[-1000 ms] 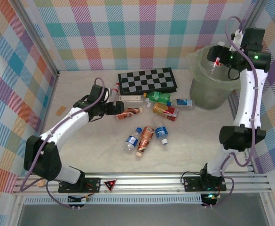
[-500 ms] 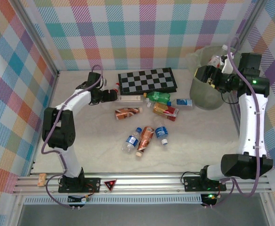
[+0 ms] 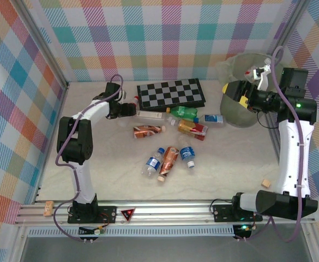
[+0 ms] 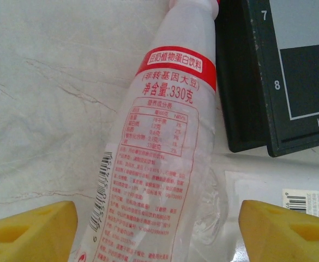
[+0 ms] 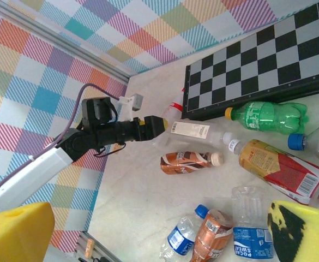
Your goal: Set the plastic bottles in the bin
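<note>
A clear bottle with a red-banded label [image 4: 167, 158] lies beside the checkerboard, its base between the yellow fingertips of my open left gripper [image 4: 158, 234] [image 3: 128, 109]; the pads are not touching it. A second clear bottle with a white label [image 3: 151, 114] lies right next to it. Green [image 3: 184, 112], yellow-and-red [image 3: 192, 128], brown [image 3: 148, 130], copper [image 3: 169, 160] and blue-labelled bottles [image 3: 187, 153] are scattered mid-table. My right gripper [image 5: 159, 233] [image 3: 240, 95] hangs open and empty at the left side of the bin [image 3: 249, 117].
The black-and-grey checkerboard [image 3: 171, 93] lies at the back, its edge against the clear bottle [image 4: 241, 109]. A small tan block [image 3: 266, 183] sits near the right arm. Bare table spreads on the left and in front.
My left gripper has reached back and left from the brown bottle to the clear one by the checkerboard. My right gripper has swung from above the bin to its left side.
</note>
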{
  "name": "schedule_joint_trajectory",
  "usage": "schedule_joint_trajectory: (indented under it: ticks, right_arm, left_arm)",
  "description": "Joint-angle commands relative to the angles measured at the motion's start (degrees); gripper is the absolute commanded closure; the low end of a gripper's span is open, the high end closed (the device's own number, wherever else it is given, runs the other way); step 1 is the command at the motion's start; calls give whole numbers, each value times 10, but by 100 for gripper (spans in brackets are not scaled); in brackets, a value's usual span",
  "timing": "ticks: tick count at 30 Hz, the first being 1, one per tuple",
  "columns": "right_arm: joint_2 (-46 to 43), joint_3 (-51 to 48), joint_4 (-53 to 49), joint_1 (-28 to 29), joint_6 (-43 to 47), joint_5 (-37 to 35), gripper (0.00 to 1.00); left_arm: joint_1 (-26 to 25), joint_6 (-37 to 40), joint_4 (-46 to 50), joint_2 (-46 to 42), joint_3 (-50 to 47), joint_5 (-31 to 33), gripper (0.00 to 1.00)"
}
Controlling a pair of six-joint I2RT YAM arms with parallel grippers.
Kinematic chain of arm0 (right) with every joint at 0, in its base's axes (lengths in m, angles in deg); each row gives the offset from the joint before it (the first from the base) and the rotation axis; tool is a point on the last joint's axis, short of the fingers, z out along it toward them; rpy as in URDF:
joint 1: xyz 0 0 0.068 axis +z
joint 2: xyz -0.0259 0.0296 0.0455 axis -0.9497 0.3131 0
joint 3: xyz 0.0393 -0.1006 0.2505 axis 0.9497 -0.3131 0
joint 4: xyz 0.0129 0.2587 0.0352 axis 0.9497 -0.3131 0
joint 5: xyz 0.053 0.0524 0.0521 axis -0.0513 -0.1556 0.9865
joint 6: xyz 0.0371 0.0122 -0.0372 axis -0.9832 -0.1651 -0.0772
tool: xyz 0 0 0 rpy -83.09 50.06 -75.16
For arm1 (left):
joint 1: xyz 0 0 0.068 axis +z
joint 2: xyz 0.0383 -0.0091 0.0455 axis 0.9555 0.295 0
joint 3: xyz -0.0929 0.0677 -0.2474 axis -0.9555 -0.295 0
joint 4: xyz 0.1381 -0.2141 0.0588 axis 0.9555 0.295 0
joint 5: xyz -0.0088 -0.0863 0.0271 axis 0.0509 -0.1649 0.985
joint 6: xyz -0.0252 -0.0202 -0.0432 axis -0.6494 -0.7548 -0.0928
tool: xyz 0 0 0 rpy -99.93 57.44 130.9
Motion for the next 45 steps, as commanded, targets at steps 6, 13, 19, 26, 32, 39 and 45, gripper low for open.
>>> schedule_joint_trajectory:
  ticks: [6, 13, 19, 26, 32, 39, 45]
  right_arm:
    - [-16, -22, 69, -3, -42, 50, 0]
    - [-18, -36, 85, -3, -51, 55, 0]
    - [-17, -38, 83, -3, -48, 46, 0]
    - [-16, -42, 82, -3, -46, 35, 0]
    - [-18, -46, 83, -3, -47, 33, 0]
    - [-17, -50, 86, -3, -48, 33, 0]
    - [-21, -47, 72, -3, -36, 24, 0]
  left_arm:
    - [8, 18, -1, 14, -22, 14, 33]
    - [9, 15, -3, 11, -26, 12, 50]
    - [10, 12, -2, -6, -27, 15, 56]
    - [11, 15, 0, -45, -30, 16, 58]
    - [12, 18, 9, -72, -34, 23, 59]
    - [13, 18, 8, -73, -60, 33, 42]
    - [13, 8, -11, -59, -91, 26, 38]
